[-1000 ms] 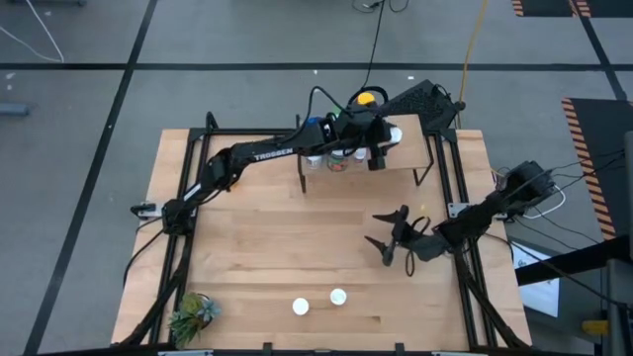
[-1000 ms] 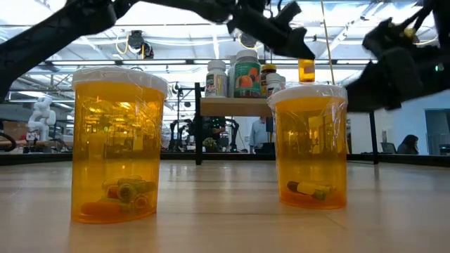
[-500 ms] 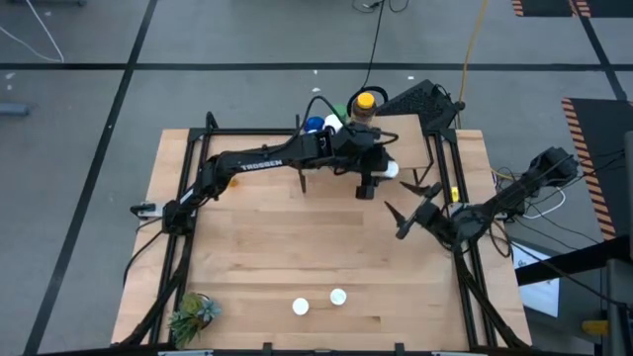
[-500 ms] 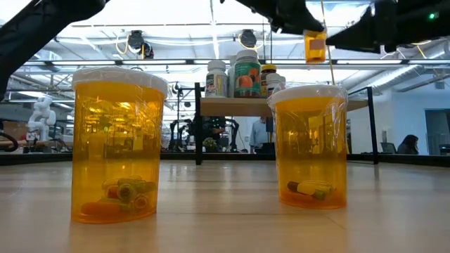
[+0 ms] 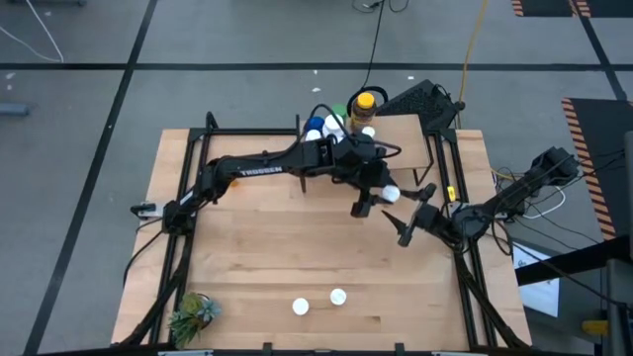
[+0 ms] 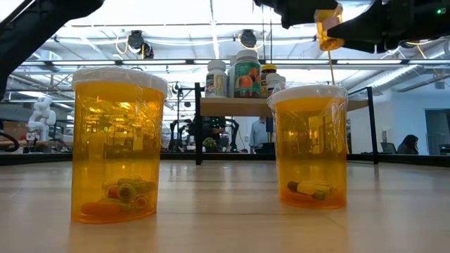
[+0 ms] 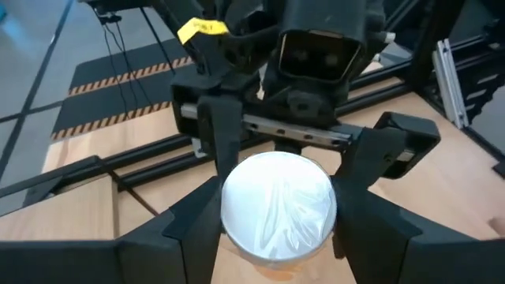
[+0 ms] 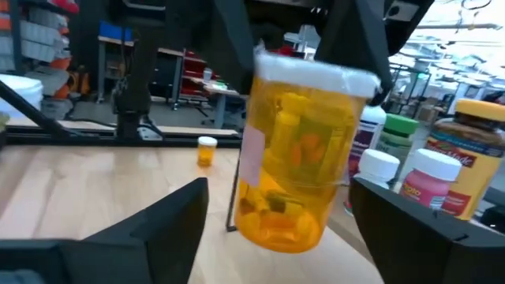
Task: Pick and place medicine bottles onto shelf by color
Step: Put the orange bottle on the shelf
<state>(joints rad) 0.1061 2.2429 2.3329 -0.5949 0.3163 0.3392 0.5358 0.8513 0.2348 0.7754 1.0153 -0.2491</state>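
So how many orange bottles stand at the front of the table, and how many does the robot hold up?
Orange bottles standing at the front: 2
Orange bottle held up in the left gripper, jaws shut on it: 1
Total: 3

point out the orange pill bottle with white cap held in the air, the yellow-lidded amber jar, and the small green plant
orange pill bottle with white cap (image 7: 278, 205): left wrist view, on its cap
yellow-lidded amber jar (image 5: 364, 100): high view, on its lid
small green plant (image 5: 191, 315): high view, on its leaves
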